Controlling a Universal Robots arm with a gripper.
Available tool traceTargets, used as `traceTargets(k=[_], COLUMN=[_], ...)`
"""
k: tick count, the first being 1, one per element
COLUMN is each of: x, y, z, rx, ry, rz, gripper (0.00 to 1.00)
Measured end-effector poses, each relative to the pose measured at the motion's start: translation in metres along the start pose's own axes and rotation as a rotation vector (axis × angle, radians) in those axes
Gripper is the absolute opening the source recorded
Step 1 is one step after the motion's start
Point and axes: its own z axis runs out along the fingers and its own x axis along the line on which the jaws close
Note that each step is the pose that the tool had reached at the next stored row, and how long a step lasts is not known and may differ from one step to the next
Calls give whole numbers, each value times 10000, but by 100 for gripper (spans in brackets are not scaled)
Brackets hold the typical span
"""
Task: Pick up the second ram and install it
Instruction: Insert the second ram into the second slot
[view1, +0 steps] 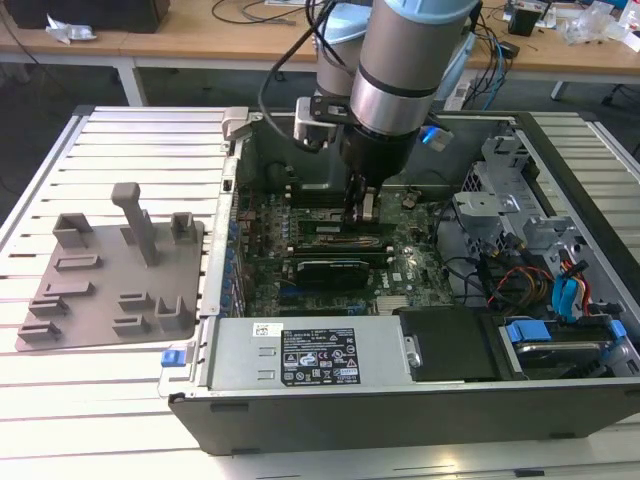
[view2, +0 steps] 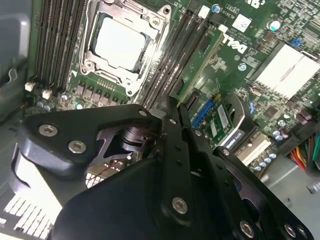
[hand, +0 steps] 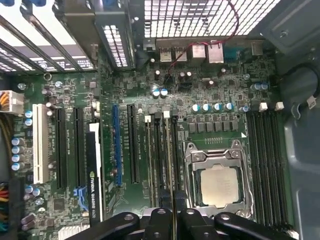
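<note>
Exterior view: pincer (view1: 362, 212) seemingly around ram (view1: 354, 226).

Second ram (view2: 204, 59) in gripper (hand: 175, 205) at motherboard slots (view2: 170, 65), holder tray (view1: 100, 300) beside case (view1: 400, 420)

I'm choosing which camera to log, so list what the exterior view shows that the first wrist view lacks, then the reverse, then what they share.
Exterior view's extras: the grey holder tray outside the case, the power supply, the drive cage and the arm. First wrist view's extras: the rear ports, a red wire and a row of capacitors. Shared: the motherboard and the gripper low over it.
</note>
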Motion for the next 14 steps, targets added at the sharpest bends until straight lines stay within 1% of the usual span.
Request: traceTargets(k=[2,4,5,6,7,9,14], x=[-6,-13,-13,-11,-7,-6,-8], y=[-3,-10,-14,-14,-19,-20,-10], z=[41,121,176,210,268,291,312], rx=[-1,0,0,0,-1,0,-1], ry=[1,-1,1,0,1,-1,1], rz=[0,0,0,0,-1,0,1], gripper=[14,14,14,14,14,14,14])
